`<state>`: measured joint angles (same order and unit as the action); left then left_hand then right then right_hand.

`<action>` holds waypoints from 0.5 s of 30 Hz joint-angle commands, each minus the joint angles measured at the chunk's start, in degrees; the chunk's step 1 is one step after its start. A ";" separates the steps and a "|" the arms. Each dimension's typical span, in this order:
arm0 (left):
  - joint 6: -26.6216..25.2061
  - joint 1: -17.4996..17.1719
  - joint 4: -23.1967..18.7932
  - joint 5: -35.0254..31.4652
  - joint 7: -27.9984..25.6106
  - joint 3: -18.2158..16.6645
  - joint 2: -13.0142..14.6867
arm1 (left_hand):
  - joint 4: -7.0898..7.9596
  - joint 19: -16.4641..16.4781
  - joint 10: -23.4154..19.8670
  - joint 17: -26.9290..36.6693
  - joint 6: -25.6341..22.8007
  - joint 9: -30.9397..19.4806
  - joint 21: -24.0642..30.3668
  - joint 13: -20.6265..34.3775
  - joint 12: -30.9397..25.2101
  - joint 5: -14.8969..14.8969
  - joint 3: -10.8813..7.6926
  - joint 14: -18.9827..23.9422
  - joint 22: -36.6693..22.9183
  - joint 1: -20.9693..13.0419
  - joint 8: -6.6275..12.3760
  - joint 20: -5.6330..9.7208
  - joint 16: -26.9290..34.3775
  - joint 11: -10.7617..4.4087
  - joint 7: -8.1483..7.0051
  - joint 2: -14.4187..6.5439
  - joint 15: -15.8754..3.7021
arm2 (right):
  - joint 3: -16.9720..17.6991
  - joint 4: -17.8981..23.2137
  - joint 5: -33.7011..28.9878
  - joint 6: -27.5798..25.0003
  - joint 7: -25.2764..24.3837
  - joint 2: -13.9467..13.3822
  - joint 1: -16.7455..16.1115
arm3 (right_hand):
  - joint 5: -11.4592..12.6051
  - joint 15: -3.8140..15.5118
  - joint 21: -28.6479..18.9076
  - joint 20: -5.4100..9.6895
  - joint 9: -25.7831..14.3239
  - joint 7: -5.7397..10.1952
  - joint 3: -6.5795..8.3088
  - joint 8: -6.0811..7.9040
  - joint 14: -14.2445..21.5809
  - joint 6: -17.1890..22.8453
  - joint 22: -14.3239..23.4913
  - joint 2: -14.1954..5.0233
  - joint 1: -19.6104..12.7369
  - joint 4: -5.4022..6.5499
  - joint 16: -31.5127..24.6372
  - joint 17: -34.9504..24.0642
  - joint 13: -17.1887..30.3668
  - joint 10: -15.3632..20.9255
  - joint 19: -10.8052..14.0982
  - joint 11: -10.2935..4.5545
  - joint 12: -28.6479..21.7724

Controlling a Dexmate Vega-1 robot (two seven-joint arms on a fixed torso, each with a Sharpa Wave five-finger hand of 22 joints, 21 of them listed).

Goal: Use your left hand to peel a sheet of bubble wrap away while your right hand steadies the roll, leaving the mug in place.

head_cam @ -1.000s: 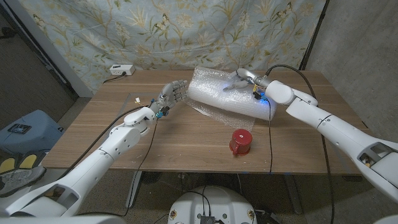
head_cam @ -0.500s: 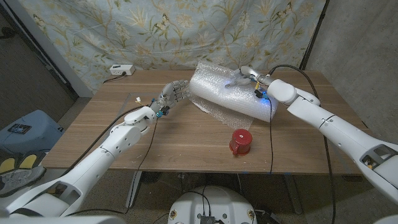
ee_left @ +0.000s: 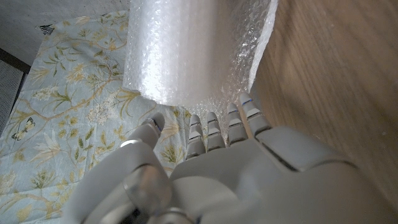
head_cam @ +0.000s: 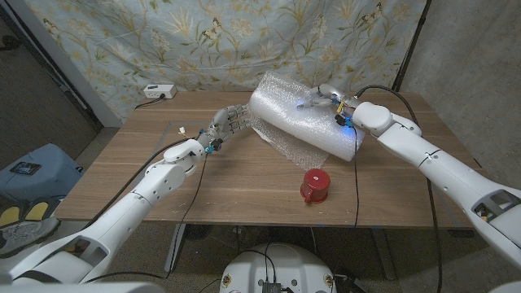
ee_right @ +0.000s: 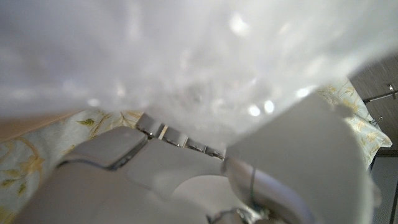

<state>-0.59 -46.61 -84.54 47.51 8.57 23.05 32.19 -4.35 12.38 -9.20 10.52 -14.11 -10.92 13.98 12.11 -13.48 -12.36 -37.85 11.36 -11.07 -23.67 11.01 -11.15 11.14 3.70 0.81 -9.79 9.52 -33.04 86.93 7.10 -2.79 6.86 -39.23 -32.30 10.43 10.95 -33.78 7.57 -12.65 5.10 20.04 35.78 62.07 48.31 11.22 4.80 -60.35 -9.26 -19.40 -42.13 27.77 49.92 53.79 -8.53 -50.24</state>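
Pressing on top of the bubble wrap roll (head_cam: 305, 122), the right hand (head_cam: 321, 99) is steadying it; the left hand (head_cam: 230, 122) is hovering open, holding nothing, just beside its loose sheet (head_cam: 286, 149); the red mug (head_cam: 314, 186) is standing nearby.

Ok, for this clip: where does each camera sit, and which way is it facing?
Head view: on the head, looking down over the table; both arms, left robot hand, right robot hand, roll, mug.
Left wrist view: on the left wrist, along the left robot hand's palm toward the roll's end.
Right wrist view: on the right wrist, pressed close against bubble wrap.
All three show the roll.
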 commanded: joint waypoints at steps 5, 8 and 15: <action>-0.66 -0.18 -0.54 -0.02 -0.57 0.25 -0.16 | -0.42 0.18 -0.09 0.25 0.03 -0.20 0.00 0.33 -0.03 -0.28 -0.03 0.56 -0.28 0.51 0.03 -0.12 0.01 0.69 -0.03 0.06 0.04 | 2.29 -0.62 8.71 -1.75 0.99 0.15 -1.00 | 0.11 2.50 -0.63 0.65 -0.27 -0.03 -0.30 -0.32 0.87 0.53 -0.09 -3.47 -4.33 0.08 0.31 -0.17 0.16 0.49 -0.11 0.07 -0.21; -0.94 -0.32 -0.84 0.04 -0.77 0.30 -0.10 | -0.40 0.18 -0.10 0.27 0.01 -0.20 0.00 0.34 -0.03 -0.27 0.00 0.59 -0.28 0.54 0.04 -0.14 0.03 0.64 0.03 0.06 0.11 | 2.61 -0.57 9.82 -1.90 0.93 0.01 -1.19 | 0.11 2.47 -0.70 0.67 -0.28 -0.01 -0.38 -0.30 0.91 0.68 -0.09 -3.55 -4.37 0.13 0.36 -0.15 0.24 0.47 -0.13 0.10 -0.21; -1.26 -0.43 -1.06 0.16 -0.64 0.45 -0.02 | -0.40 0.26 -0.10 0.27 0.07 -0.20 0.03 0.34 -0.01 -0.28 -0.01 0.62 -0.28 0.57 0.03 -0.08 0.04 0.70 -0.04 0.03 0.07 | 3.96 -0.11 13.07 -3.03 0.72 -0.49 -1.92 | 0.08 2.49 -0.90 0.71 -0.30 -0.06 -0.67 -0.44 1.12 0.68 -0.11 -3.71 -4.55 0.18 0.44 -0.15 0.26 0.52 -0.20 0.05 -0.12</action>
<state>-1.34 -46.77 -85.08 47.53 8.07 23.28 32.09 -4.35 12.38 -8.89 10.51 -14.11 -10.93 13.98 12.11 -13.48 -12.36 -37.85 11.36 -11.06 -23.67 11.02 -11.15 11.14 4.01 0.82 -9.79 9.52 -30.80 86.56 15.17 -4.53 7.58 -39.11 -33.32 10.34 11.14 -34.34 7.57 -12.67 4.99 19.79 35.57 62.46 48.40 10.89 4.57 -60.58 -9.13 -19.24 -42.11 27.78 49.90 53.79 -8.51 -50.24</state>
